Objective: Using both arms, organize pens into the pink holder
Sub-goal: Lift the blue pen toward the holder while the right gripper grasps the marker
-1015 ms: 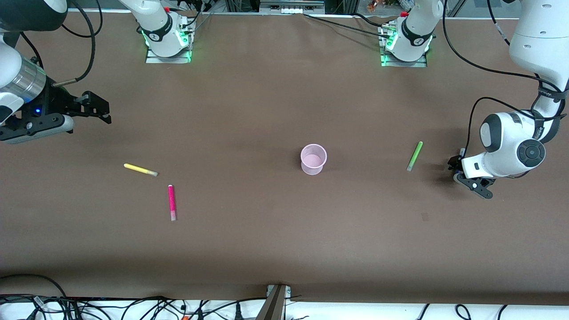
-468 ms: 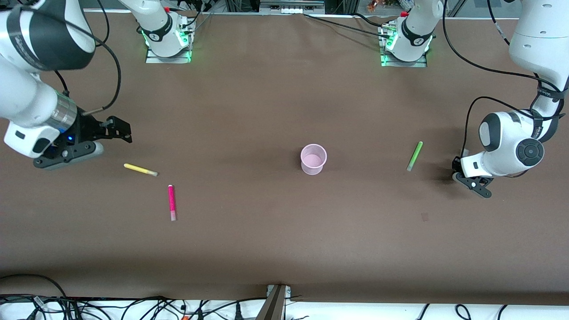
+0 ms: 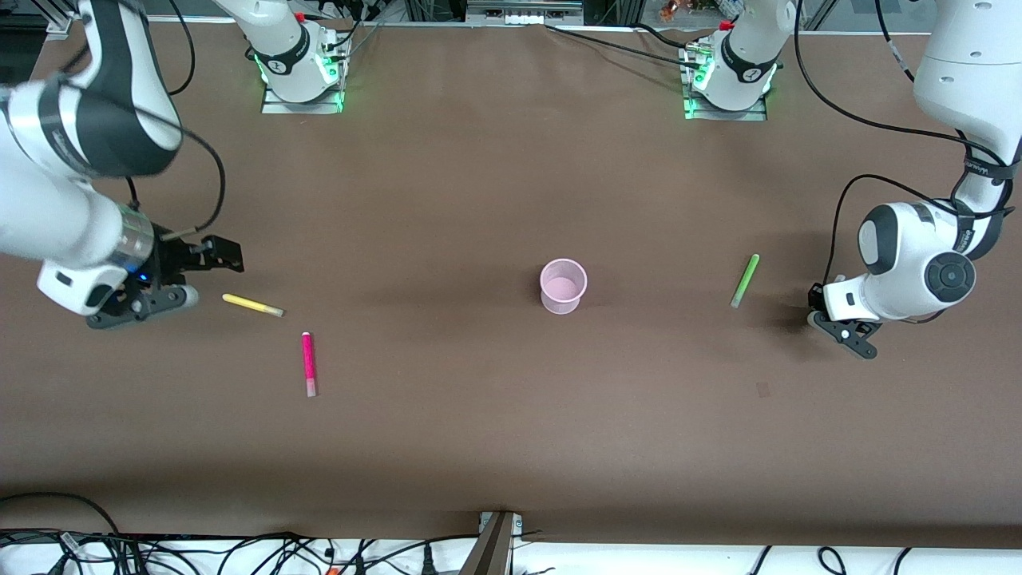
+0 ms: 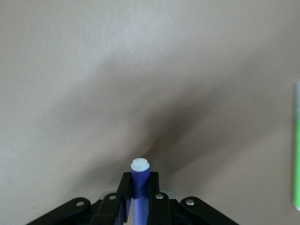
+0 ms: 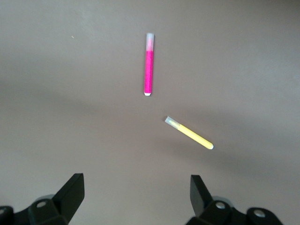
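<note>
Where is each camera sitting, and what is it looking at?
Front view: high across the brown table, facing both arm bases; sees the pale-pink plastic cup, the right gripper and the left gripper.
Left wrist view: on the left arm, looking down past the left gripper, shut on a purple-blue pen.
Right wrist view: on the right arm, looking down between the open right gripper fingers.
Shared: front and right wrist views both show the yellow pen and magenta-pink pen; front and left wrist views share the light green pen.

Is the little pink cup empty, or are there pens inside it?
Empty. The front view looks down into the small round pale-pink plastic cup, standing upright, and only its pink bottom shows, with no pen sticking out.
</note>
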Available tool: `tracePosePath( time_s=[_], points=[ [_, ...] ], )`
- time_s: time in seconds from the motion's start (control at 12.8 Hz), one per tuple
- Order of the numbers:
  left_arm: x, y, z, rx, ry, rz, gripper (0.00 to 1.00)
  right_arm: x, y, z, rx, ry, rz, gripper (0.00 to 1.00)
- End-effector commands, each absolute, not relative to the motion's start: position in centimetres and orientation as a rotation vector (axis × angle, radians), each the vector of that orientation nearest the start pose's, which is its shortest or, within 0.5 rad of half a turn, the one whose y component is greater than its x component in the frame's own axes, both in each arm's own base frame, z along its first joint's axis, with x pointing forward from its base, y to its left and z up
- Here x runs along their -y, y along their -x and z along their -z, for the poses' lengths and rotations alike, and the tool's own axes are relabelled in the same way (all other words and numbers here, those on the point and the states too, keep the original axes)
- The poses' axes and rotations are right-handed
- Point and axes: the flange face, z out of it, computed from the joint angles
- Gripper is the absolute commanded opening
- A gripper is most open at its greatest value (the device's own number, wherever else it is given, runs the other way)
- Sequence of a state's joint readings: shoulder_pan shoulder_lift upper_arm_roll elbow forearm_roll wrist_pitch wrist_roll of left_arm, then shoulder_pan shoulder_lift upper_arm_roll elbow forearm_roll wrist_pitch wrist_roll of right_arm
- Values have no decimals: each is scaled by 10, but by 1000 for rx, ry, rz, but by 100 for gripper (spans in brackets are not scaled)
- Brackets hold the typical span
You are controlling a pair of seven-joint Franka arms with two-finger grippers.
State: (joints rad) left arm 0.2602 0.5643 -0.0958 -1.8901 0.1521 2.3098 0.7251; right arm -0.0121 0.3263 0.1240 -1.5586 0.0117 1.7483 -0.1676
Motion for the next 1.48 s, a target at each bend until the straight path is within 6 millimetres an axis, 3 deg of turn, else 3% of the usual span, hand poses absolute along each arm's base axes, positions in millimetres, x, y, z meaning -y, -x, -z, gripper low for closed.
tracePosePath(
  time_s=[0.0, 0.16, 0.39, 0.62, 0.7, 0.86, 1.01, 1.09, 1.17, 1.4],
  points=[
    [-97, -639, -257, -1062, 2973, -304, 0, -66, -645, -441, 433, 3045, -220, 100],
    [-87, -652, -287, -1061, 3014, -326, 0, -56, -649, -425, 457, 3027, -254, 100],
    [-54, -660, -309, -1068, 3161, -289, 0, -63, -649, -427, 431, 3032, -246, 100],
    [42, -658, -326, -1335, 3164, -271, 0, -91, -646, -431, 79, 3104, -234, 100],
    [76, -660, -343, -1396, 3169, -219, 0, -92, -646, -430, 49, 3106, -240, 100],
    [110, -658, -356, -1474, 3270, -145, 0, -82, -648, -427, 44, 3104, -246, 100],
    [148, -654, -362, -1559, 3418, -57, 0, -83, -649, -425, 100, 3104, -243, 100],
    [180, -650, -358, -1660, 3420, -10, 0, -84, -649, -422, 102, 3113, -249, 100],
    [204, -651, -359, -1704, 3412, 103, 0, -86, -649, -416, 103, 3120, -256, 100],
    [270, -646, -355, -1783, 3417, 352, 0, -104, -656, -365, 141, 3114, -277, 100]
  ],
)
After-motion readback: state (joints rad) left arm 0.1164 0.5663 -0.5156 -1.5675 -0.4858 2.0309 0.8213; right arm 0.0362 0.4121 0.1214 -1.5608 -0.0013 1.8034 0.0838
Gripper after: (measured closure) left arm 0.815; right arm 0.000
